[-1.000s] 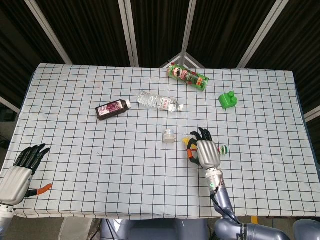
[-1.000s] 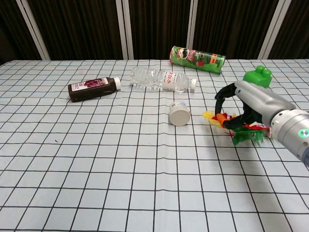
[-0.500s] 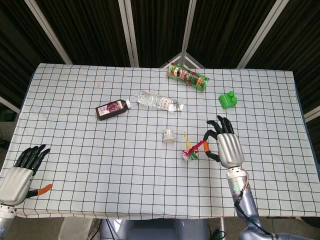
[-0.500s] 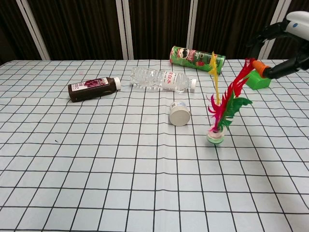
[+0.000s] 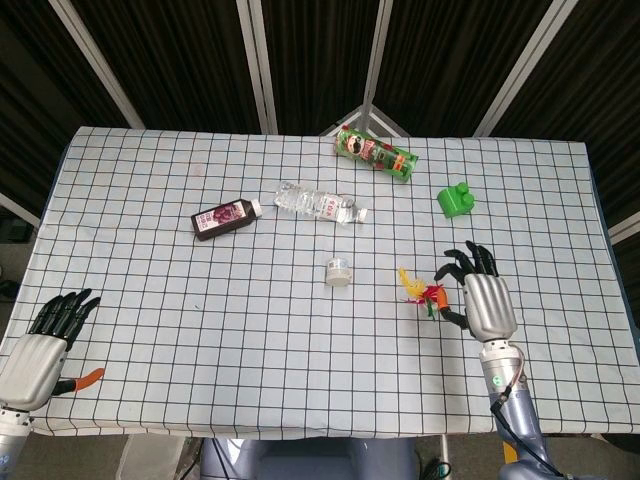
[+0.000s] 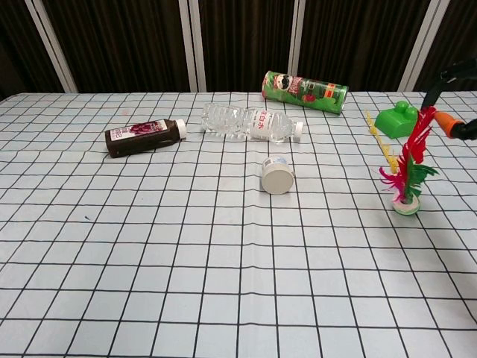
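Looking down from the head view, I find my left hand (image 5: 38, 345) nearest me at the front left corner of the desk (image 5: 200, 330), palm down, dark fingers (image 5: 66, 306) spread apart and holding nothing. Further along on the other side, my right hand (image 5: 484, 300) hangs over the checked cloth with its fingers (image 6: 456, 128) curled round the tips of a feather shuttlecock (image 6: 404, 170), pinching the feathers. From the chest view the shuttlecock stands upright, with its round green-and-white base on the cloth or just over it; I cannot tell which. Red, magenta and green feathers fan up from the base, and one yellow quill leans away to the left. It sits in the right half of the desk, well right of a small white jar (image 6: 278, 176) that lies on its side with its round face toward me. Beyond the jar, a clear plastic water bottle (image 6: 251, 122) lies on its side with its white cap pointing right, and left of it a dark juice bottle (image 6: 145, 136) also lies flat, its cap toward the water bottle. Beyond the shuttlecock rests a green toy block (image 6: 396, 119). Farthest back, near the rear edge, a green crisp tube (image 6: 304, 91) lies on its side.
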Motion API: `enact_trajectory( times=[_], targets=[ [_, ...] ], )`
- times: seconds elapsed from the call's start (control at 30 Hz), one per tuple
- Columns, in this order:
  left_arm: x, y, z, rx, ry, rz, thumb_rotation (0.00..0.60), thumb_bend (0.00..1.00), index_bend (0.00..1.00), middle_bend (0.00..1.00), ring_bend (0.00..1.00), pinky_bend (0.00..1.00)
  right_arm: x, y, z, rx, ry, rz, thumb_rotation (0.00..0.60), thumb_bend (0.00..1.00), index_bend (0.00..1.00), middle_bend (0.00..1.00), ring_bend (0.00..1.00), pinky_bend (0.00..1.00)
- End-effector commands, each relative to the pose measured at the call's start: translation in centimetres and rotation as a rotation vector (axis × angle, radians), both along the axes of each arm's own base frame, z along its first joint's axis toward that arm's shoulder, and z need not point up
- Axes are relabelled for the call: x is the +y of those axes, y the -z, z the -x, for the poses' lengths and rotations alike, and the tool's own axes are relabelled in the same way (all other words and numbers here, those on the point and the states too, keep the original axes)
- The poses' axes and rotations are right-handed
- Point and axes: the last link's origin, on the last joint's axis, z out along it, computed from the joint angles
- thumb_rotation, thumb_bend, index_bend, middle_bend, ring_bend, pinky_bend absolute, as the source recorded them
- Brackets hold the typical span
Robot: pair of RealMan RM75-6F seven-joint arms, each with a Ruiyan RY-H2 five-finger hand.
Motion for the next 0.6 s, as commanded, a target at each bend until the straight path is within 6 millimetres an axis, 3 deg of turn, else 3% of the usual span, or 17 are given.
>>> enact_trajectory(
  times=[0.03, 0.13, 0.43, 0.6],
  targets=[
    [0.0, 0.0, 0.0, 0.001, 0.002, 0.000, 0.600, 0.00, 0.00, 0.00, 0.00, 0.00, 0.4, -0.3, 0.8, 0.049, 0.019, -0.009, 0.600, 0.56, 0.14, 0.13, 0.00, 0.00],
    [0.0, 0.0, 0.0, 0.002, 0.004, 0.000, 0.600, 0.00, 0.00, 0.00, 0.00, 0.00, 0.4, -0.7, 1.0, 0.066, 0.020, 0.004, 0.600, 0.55, 0.00, 0.04, 0.00, 0.00],
    [0.0, 0.0, 0.0, 0.001, 0.006, -0.005, 0.600, 0.00, 0.00, 0.00, 0.00, 0.00, 1.1, -3.1, 1.1, 0.076, 0.004, 0.060, 0.600, 0.48, 0.00, 0.00, 0.00, 0.00],
    [0.0, -0.1, 0.0, -0.001, 0.009, -0.010, 0.600, 0.00, 0.00, 0.00, 0.00, 0.00, 4.1, -5.6, 3.5, 0.178, 0.007, 0.065, 0.600, 0.46, 0.00, 0.00, 0.00, 0.00]
  ],
)
